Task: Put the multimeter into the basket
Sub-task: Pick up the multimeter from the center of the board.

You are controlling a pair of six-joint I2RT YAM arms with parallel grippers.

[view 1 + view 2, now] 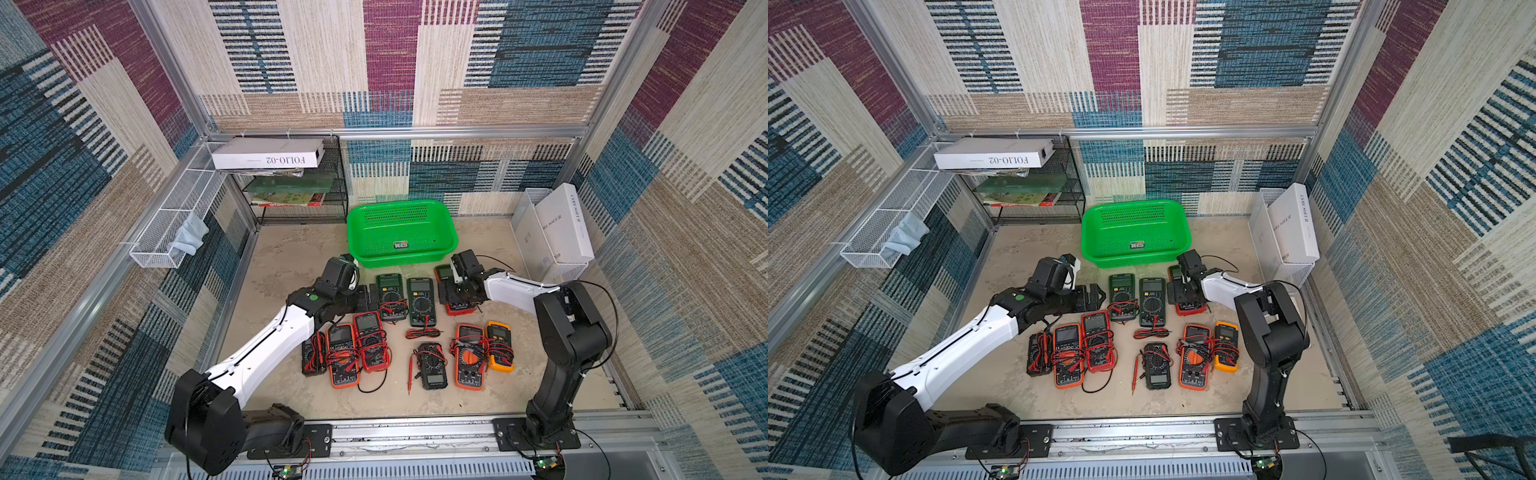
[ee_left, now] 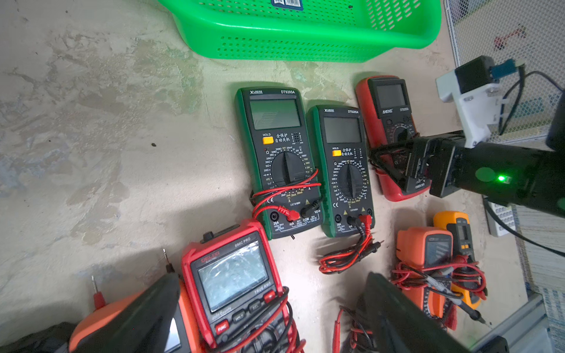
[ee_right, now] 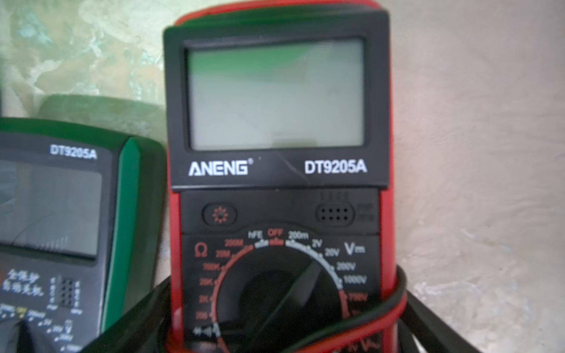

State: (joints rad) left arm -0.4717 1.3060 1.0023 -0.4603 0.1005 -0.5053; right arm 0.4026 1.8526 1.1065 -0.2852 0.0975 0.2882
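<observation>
The left gripper (image 1: 365, 297) hung well above the table (image 1: 291, 257), jaws spread wide, holding nothing. Beside it the right gripper (image 1: 459, 298) sat over the red ANENG DT9205A multimeter (image 3: 275, 171), which lay flat on the table. One of its fingers (image 3: 131, 324) stood along each side of the lower case. Whether they pinched it could not be told. Just beyond, not touching, stood the green basket (image 1: 399, 262).
</observation>
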